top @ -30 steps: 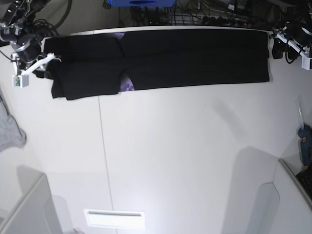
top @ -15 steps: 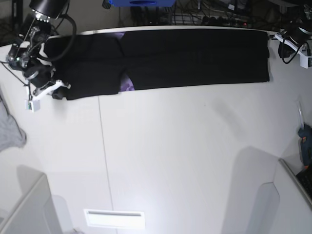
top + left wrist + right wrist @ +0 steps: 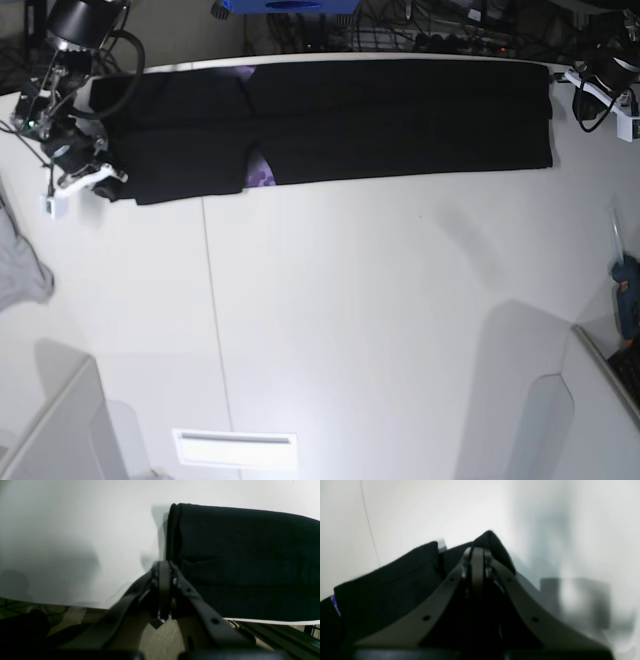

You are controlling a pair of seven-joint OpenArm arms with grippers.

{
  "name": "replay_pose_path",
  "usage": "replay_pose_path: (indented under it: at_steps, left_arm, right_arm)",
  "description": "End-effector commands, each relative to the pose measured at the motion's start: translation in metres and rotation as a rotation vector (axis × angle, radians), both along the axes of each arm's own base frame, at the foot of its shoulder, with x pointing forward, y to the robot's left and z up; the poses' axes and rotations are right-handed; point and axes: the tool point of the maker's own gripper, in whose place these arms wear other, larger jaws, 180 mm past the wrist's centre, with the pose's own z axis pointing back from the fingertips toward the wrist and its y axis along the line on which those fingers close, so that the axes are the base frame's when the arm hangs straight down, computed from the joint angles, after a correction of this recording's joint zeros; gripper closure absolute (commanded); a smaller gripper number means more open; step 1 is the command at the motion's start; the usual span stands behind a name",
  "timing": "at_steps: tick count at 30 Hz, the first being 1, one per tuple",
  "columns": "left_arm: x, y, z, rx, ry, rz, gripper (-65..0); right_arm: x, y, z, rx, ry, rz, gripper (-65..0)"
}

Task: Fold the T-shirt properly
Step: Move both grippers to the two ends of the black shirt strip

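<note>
- The T-shirt (image 3: 330, 120) lies as a long black band across the far edge of the table (image 3: 380, 320), already doubled lengthwise, with a sliver of purple print peeking out at its near hem, left of the middle.
- Long axis: straight across the base view, side to side. The sleeve end points to that view's left, the hem end to its right.
- Big change now: a second ago both sets of jaws stood apart; now both are clenched.
- The right gripper (image 3: 100, 180) has come down to the shirt's near left corner, and the right wrist view shows black cloth bunched up around the closed jaws, so it looks to be grasping that corner.
- The left gripper (image 3: 163, 567) sits at the shirt's opposite end. Its jaws are shut in the air, well above the table, with no fabric caught.
- My read: with one end pinched, the next fold is set up, probably bringing one end over along that long axis.
- Well off the shirt's left end, a light grey cloth (image 3: 20, 265) hangs at the table's edge.
</note>
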Motion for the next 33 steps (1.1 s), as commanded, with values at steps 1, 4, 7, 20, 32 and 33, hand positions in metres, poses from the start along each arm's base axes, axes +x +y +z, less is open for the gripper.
replay_pose_path:
  at_steps: [1,4,7,20,32,33]
  left_arm:
    - [0.003,0.004,0.008,0.020,-0.020,-0.010,0.0]
    - [0.003,0.007,0.010,0.027,-0.025,-0.001,0.0]
    - [-0.002,0.026,0.023,0.068,-0.049,0.041,0.0]
    - [-0.016,0.042,0.040,0.167,-0.059,-0.100,0.0]
    - [-0.023,0.046,0.029,0.139,-0.034,-0.077,0.0]
    - [-0.023,0.045,0.029,0.138,-0.034,-0.077,0.0]
  right_arm:
    - [0.012,-0.010,0.017,-0.031,-0.060,0.000,0.0]
    - [0.013,-0.010,0.033,-0.065,-0.095,0.022,0.0]
    - [0.001,0.003,0.060,-0.134,-0.120,0.093,0.0]
    - [-0.047,0.047,0.038,-0.064,-0.010,0.127,0.0]
    - [-0.087,0.040,0.012,-0.054,0.060,0.094,0.0]
    - [-0.087,0.040,0.014,-0.058,0.057,0.097,0.0]
